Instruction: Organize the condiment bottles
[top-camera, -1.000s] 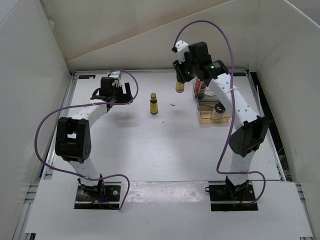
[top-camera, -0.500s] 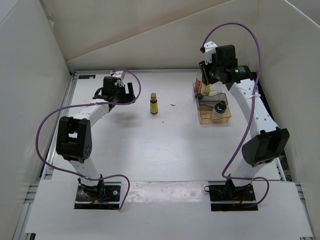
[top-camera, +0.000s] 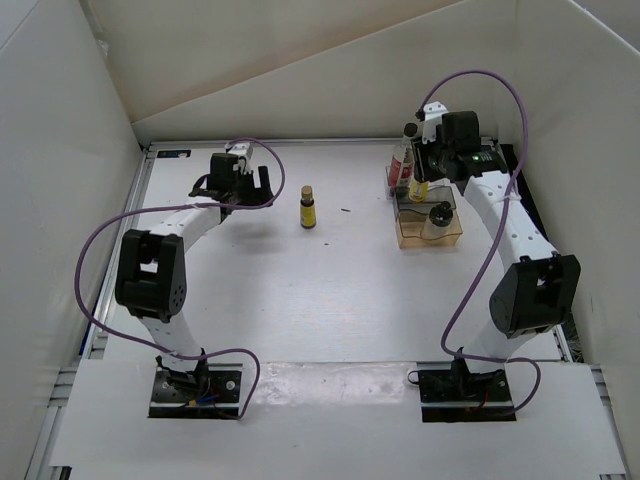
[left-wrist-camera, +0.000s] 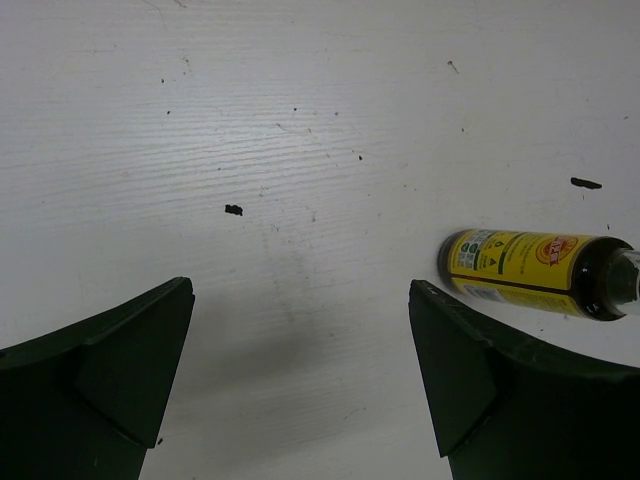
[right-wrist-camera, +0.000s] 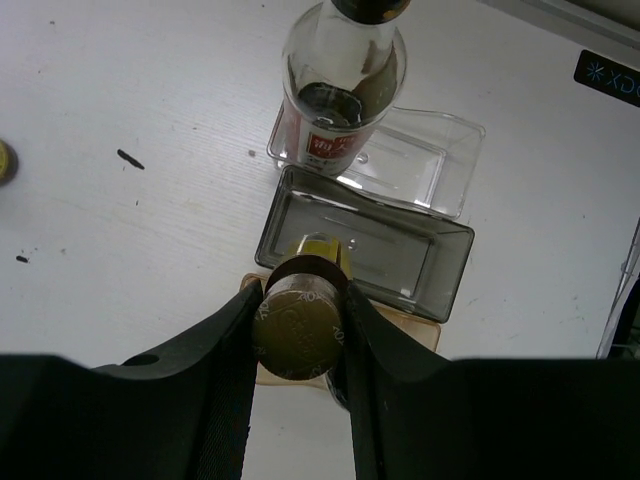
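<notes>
So the right claw (right-wrist-camera: 298, 300) is clamped on a tiny gold-capped amber bottle (right-wrist-camera: 298, 325), hanging right over the clear tray (top-camera: 455, 238)
The taller red-labelled bottle (right-wrist-camera: 338, 90) stands at the tray's far end, the short black-capped bottle (top-camera: 437, 218) at its near end (upright, as far as I can see). The second amber bottle (top-camera: 307, 208) stands alone on the counter (top-camera: 330, 300), near the left claw (left-wrist-camera: 300, 300), whose jaws are spread wide around nothing.
</notes>
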